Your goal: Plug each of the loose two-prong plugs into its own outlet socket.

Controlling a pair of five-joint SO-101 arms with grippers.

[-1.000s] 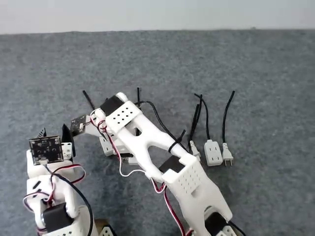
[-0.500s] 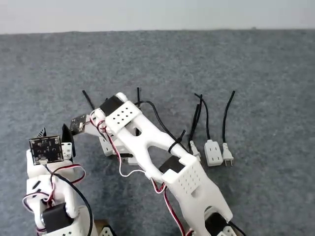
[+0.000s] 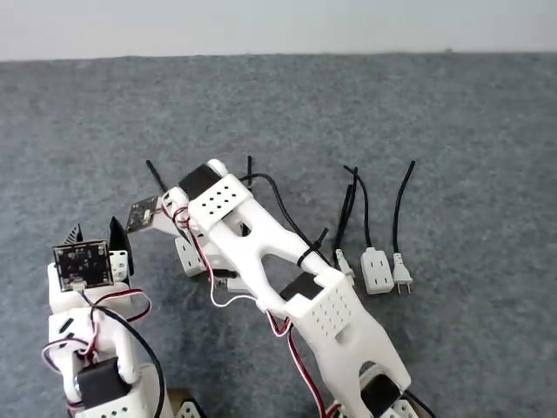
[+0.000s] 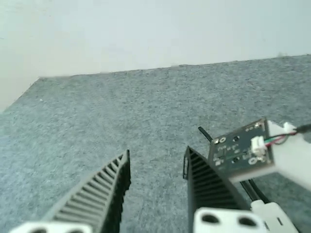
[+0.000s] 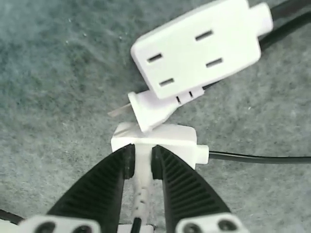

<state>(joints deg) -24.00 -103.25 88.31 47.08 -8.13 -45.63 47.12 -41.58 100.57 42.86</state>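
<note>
In the right wrist view my right gripper [image 5: 142,150] is shut on a white plug [image 5: 141,180], whose front end meets a small white outlet block [image 5: 170,140] with a black cord. A second white two-prong plug [image 5: 148,110] lies loose across that block, prongs bare. Beyond it sits a larger white outlet socket [image 5: 194,48] with several slots. In the high view this gripper is hidden under the right arm's wrist [image 3: 218,205]. My left gripper [image 4: 157,153] stands open and empty over bare carpet, near the left front [image 3: 96,237].
Right of the right arm lie a white plug [image 3: 344,264], a white outlet socket [image 3: 376,270] and another plug [image 3: 401,275], each on a black cord. The grey carpet [image 3: 452,131] reaches a pale wall at the back. The right wrist's camera board [image 4: 240,150] hangs close to my left gripper.
The right arm's wrist has risen slightly. The left arm has stayed still.
</note>
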